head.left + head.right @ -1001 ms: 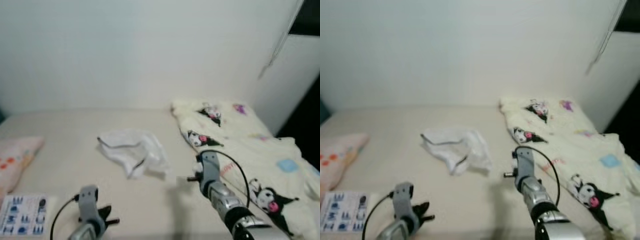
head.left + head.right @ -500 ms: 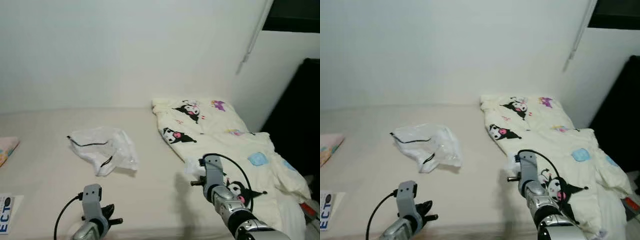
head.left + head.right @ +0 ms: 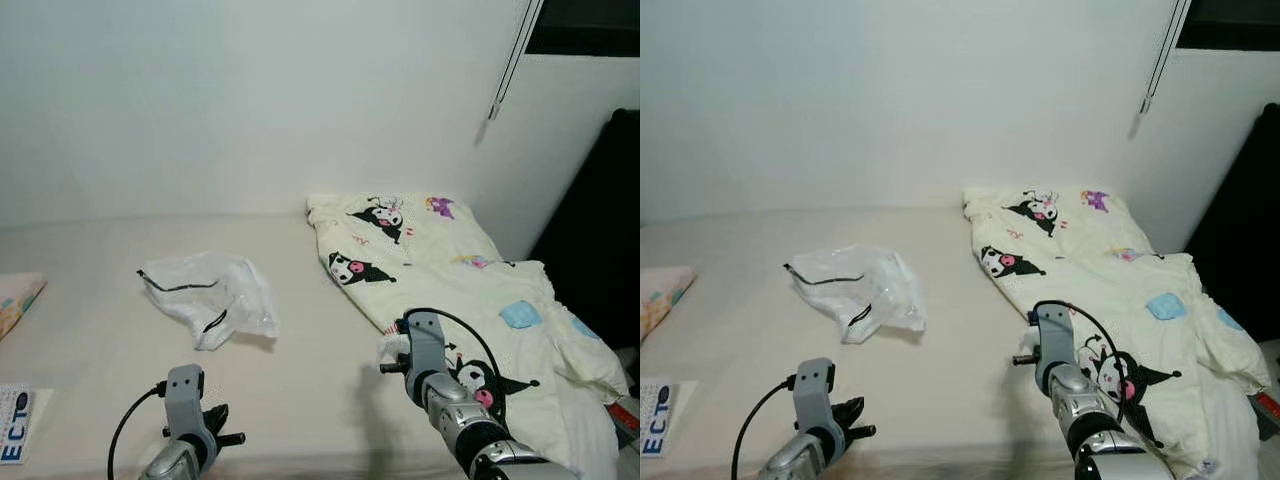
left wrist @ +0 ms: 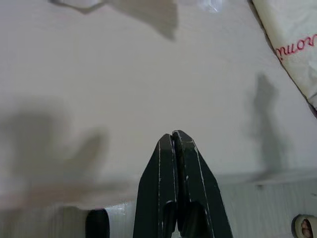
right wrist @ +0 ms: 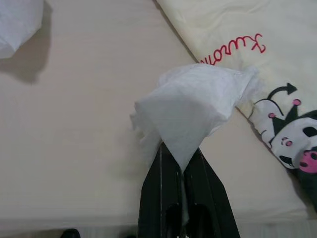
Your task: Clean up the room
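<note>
Clamping a crumpled white tissue (image 5: 190,106), the right gripper (image 5: 180,158) hovered above the beige mattress (image 3: 300,370). A cartoon-printed cream blanket (image 3: 470,300) lay just beside it. The left gripper (image 4: 176,141), fingers pressed together, hung over bare mattress below a white wall (image 3: 250,100).

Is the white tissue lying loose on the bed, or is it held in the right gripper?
Held. The right gripper is shut on the tissue, which sticks out crumpled above the bed.

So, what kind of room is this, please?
Most likely a bedroom. The robot faces a bed with a cartoon-print blanket and the corner of a pillow against a plain wall. A crumpled plastic bag lies on the mattress.
</note>
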Motion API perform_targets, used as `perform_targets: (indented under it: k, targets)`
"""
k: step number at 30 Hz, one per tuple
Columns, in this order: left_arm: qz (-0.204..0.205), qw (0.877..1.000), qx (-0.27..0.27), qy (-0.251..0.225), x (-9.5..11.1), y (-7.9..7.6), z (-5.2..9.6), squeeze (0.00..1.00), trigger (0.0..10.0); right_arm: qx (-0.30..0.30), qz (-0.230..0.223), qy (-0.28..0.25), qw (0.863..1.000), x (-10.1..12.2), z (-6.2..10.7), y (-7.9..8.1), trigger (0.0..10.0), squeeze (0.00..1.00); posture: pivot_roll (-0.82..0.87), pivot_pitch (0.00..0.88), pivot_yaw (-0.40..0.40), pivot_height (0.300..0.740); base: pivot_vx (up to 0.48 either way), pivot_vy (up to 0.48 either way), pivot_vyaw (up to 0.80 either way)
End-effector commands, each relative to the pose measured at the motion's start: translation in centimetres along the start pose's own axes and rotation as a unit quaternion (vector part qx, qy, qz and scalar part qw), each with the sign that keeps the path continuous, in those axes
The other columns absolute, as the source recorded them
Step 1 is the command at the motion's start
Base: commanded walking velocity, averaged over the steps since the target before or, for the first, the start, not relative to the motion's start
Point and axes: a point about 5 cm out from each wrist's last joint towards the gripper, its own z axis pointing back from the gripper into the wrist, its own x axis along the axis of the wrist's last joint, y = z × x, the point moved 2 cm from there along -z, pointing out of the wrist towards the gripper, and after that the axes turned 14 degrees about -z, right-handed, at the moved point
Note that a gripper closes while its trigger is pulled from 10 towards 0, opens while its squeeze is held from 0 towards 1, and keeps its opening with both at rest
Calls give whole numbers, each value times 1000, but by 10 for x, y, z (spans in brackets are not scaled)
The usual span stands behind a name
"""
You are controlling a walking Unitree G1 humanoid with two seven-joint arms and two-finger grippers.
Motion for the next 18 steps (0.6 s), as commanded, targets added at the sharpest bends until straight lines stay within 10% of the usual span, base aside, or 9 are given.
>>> perform_targets:
  k: [1,18]
  targets:
    - [1,1000,4,0,2,2,-1,0,10000,1,-4,0,1000,-3,0,0,10000,0,-21,0,-47,740,0,0,0]
    - [-9,1000,3,-13,6,4,0,0,10000,9,-11,-6,1000,-2,0,3,10000,0,-17,0,-45,740,0,0,0]
